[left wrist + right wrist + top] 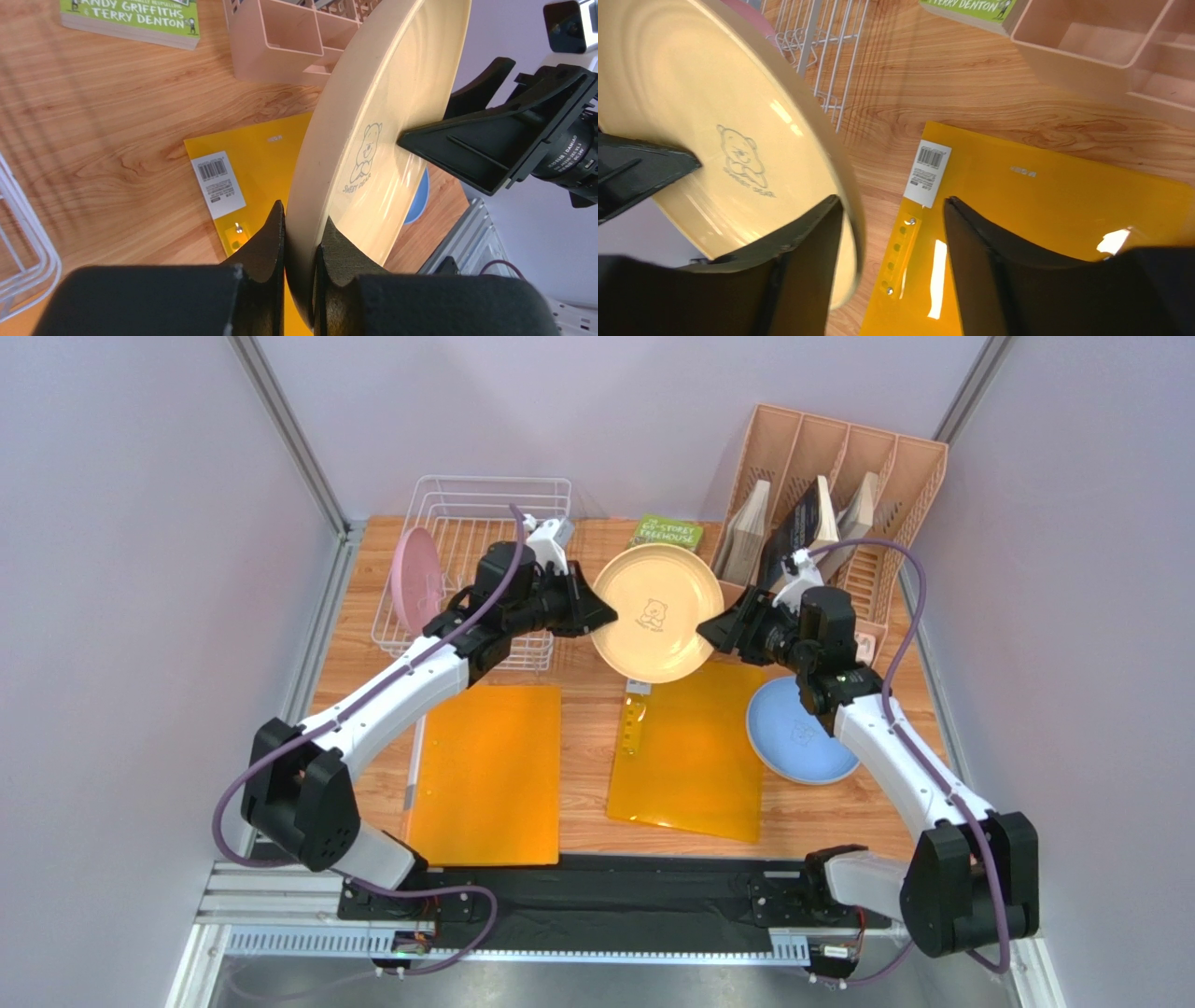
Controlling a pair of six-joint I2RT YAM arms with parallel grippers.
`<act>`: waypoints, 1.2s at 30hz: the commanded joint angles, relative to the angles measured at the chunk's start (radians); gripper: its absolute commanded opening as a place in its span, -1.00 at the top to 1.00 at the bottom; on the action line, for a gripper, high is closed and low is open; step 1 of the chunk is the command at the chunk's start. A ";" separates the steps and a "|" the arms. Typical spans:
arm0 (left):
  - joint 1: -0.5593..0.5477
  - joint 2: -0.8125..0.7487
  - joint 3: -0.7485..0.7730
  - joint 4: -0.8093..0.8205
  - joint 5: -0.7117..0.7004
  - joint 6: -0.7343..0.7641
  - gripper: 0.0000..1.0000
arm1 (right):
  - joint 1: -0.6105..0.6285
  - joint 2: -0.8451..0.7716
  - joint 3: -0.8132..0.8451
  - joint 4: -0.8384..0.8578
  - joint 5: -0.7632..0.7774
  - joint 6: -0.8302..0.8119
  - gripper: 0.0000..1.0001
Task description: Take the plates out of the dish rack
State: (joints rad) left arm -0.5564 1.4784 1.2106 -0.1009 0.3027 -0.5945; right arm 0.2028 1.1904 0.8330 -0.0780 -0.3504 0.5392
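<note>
a: where is the cream-yellow plate (654,613) sitting relative to each claw?
b: the left claw (302,225) is pinching its rim, holding it tilted above the surface (584,756). the right claw (891,204) is standing wide, its fingers straddling the opposite rim.
a: and the others?
b: the pink plate (415,577) is standing on edge at the dish rack's (484,501) left side. the blue plate (794,737) is lying on the surface at the right.

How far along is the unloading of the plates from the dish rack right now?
Done: the blue plate lies flat on the table, on the right side. In hand: the left gripper pinches the cream plate by its rim in mid-air, and the right gripper has its open jaws straddling the opposite edge, apparently a handover. Left: the pink plate stands in the dish rack.
</note>
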 commanded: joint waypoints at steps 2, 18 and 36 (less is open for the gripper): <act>-0.020 0.055 0.015 0.095 0.110 -0.045 1.00 | 0.009 0.075 0.002 0.156 -0.125 0.015 0.16; -0.022 -0.004 0.035 -0.101 -0.288 0.261 -0.95 | -0.121 -0.259 -0.072 -0.437 0.450 0.091 1.00; -0.019 -0.193 -0.051 -0.099 -0.674 0.446 -0.99 | -0.140 -0.606 -0.253 -0.798 0.837 0.390 0.99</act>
State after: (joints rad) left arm -0.5762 1.2900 1.1702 -0.2123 -0.3363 -0.1799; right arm 0.0666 0.5896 0.5816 -0.8745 0.3985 0.8692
